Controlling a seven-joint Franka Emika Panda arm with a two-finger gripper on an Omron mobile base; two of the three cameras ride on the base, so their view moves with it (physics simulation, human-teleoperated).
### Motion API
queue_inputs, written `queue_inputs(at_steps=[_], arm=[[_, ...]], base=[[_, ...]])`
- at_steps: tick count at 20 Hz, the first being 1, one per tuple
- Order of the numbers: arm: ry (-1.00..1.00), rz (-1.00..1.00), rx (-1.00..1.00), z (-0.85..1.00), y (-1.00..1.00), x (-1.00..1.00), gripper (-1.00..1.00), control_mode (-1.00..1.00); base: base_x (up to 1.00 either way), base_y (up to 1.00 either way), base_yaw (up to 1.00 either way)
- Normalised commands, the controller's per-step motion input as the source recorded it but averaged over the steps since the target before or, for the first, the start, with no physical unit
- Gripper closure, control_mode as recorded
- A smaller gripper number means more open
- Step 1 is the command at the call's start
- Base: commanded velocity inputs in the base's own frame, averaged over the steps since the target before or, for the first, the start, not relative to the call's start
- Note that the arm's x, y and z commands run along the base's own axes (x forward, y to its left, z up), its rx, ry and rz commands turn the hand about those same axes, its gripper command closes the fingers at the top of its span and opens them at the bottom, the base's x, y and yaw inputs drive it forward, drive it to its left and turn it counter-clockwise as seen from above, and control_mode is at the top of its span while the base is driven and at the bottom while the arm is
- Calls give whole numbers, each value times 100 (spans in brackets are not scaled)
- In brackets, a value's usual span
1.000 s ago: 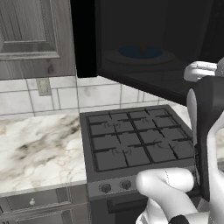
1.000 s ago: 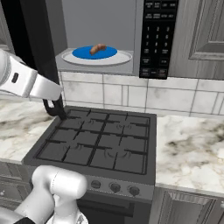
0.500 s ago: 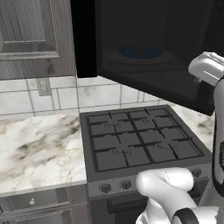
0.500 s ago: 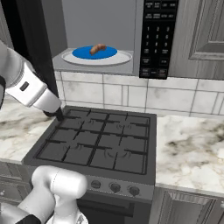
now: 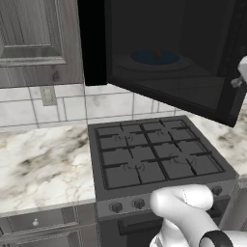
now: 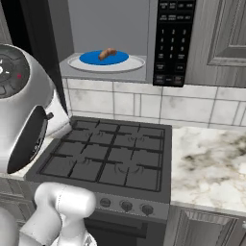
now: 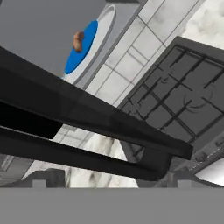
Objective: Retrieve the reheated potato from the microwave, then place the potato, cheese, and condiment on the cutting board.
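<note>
The microwave hangs above the stove with its door swung wide open. Inside, the tan-brown potato lies on a blue plate set on the white turntable. In the hand view the potato sits at the upper left, well beyond the door's black handle bars. My gripper is open, its fingertips spread wide just short of those bars, and it holds nothing. The cheese, the condiment and the cutting board are out of view.
A black gas stove stands below the microwave, with marble counter to its left and right. The open door juts out over the stove's left side. My arm's big white link hangs at the left.
The arm has swung away from the door's edge, out to the right of the left base view and close to the right base camera. The door stays open and the potato has not moved.
</note>
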Motion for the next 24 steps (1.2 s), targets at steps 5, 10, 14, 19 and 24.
queue_inputs(at_steps=[5,10,14,19,24], arm=[[-20,8,27,0,-26,-24,-100,-100],[-13,3,17,1,-31,9,-100,-100],[-11,2,12,0,-23,32,-100,-100],[-2,5,12,2,-23,27,-100,-100],[2,8,14,0,-17,35,-100,-100]], base=[[0,0,0],[0,0,0],[0,0,0],[0,0,0],[0,0,0]])
